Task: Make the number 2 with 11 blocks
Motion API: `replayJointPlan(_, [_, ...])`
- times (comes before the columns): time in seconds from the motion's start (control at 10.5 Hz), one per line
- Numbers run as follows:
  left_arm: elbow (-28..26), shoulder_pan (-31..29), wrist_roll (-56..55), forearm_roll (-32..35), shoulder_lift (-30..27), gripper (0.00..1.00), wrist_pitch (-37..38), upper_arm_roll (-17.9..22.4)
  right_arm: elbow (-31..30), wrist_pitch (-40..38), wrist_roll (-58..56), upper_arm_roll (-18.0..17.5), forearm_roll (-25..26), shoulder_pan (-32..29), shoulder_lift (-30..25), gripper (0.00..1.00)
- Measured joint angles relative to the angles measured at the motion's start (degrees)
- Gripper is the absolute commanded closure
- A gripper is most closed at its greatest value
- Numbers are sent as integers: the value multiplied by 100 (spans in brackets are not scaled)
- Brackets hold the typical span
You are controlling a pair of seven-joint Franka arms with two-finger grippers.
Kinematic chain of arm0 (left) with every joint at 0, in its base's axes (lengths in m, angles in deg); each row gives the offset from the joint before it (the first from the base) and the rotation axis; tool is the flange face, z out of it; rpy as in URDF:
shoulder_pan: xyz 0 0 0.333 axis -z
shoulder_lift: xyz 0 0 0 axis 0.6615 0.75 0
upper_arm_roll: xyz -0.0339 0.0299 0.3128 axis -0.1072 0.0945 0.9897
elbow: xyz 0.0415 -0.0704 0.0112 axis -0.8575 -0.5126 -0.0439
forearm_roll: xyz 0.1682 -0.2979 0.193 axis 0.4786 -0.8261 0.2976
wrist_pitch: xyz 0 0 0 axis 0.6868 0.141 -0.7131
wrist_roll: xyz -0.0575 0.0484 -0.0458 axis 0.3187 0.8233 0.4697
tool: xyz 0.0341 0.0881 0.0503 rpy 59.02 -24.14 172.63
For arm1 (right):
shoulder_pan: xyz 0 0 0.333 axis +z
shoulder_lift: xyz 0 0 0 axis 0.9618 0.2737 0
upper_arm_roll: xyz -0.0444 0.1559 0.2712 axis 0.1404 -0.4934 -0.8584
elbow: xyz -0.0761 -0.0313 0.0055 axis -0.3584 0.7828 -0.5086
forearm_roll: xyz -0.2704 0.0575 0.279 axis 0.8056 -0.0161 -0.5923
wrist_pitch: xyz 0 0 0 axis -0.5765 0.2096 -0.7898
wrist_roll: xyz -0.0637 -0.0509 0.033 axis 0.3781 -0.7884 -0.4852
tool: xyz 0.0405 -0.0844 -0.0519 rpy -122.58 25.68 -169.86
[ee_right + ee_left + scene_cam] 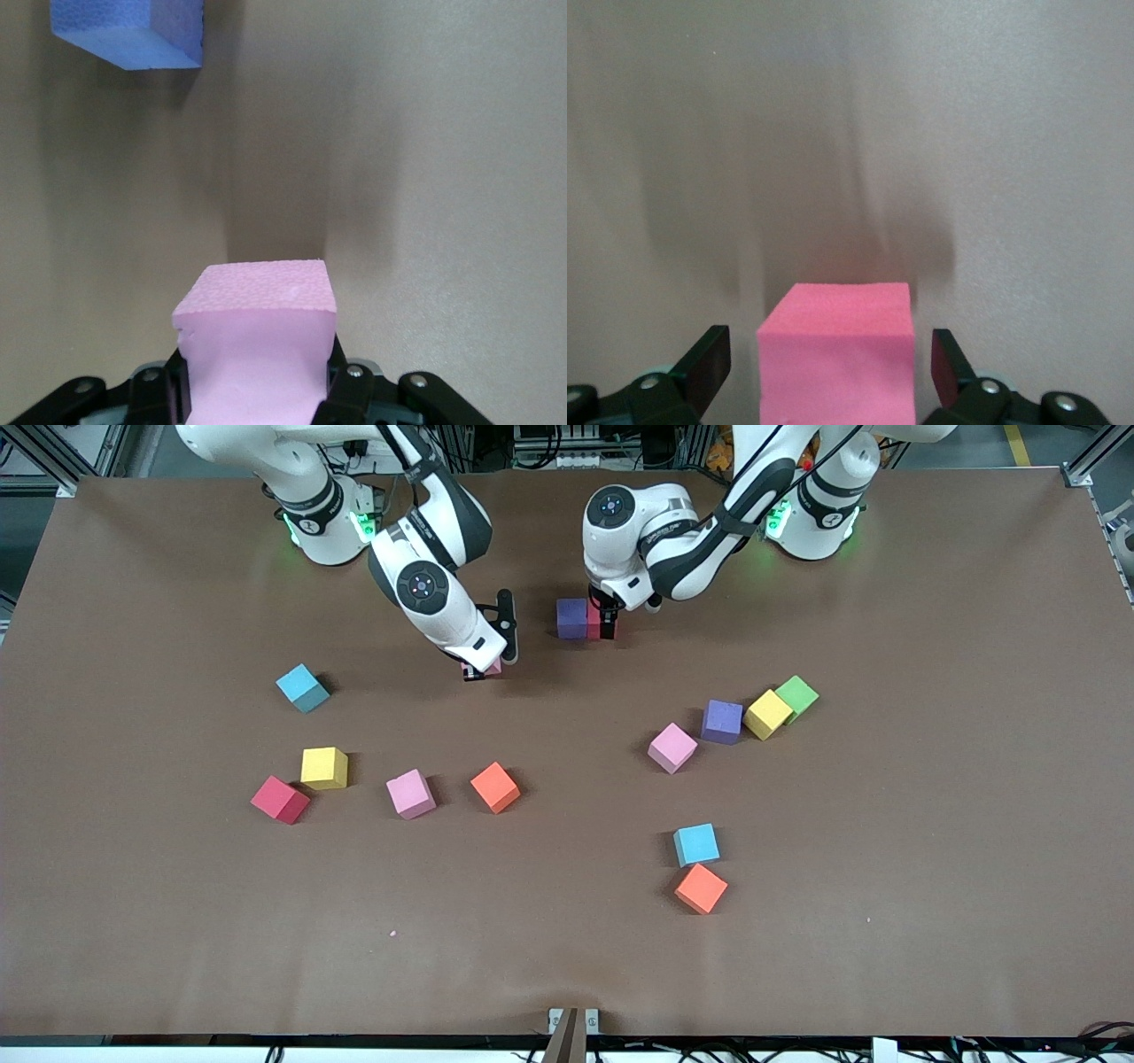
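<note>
Left gripper (833,372): fingers spread apart, clear of the red cube (835,354) between them, which touches the purple cube (572,618).
Right gripper (257,390): clamped on a pink cube (257,341), near the purple cube, toward the right arm's end.

The front camera looks down from high up, facing both robots across the table (133,921). Each wrist camera sits very close, looking past its jaws at one cube between them. All share the brown tabletop.

No text or label seems readable anywhere here.
</note>
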Motion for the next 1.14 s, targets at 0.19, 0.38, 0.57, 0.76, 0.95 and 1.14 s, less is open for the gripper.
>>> replayJointPlan(0.19, [49, -643, 49, 0, -30, 0, 309, -627, 0, 14, 284, -6, -1, 214, 0, 81])
replayJointPlan(0.38, [88, -2155, 176, 2, -55, 0, 679, -1962, -1, 118, 713, -9, -3, 536, 4, 82])
replayJointPlan(0.57, [109, -3768, 344, 11, -66, 0, 1084, -3276, -3, 226, 1428, -21, -5, 966, 8, 83])
replayJointPlan(0.76, [163, -4379, 551, 31, -58, 0, 1442, -3607, -6, 393, 2104, -30, -5, 1406, 51, 83])
replayJointPlan(0.95, [235, -4525, 994, 95, -53, 0, 1602, -3489, -11, 595, 2381, -32, -5, 1635, 162, 83])
replayJointPlan(1.14, [503, -4643, 2058, 129, -47, 0, 1678, -3114, -11, 803, 2496, -32, -5, 1691, 295, 83])
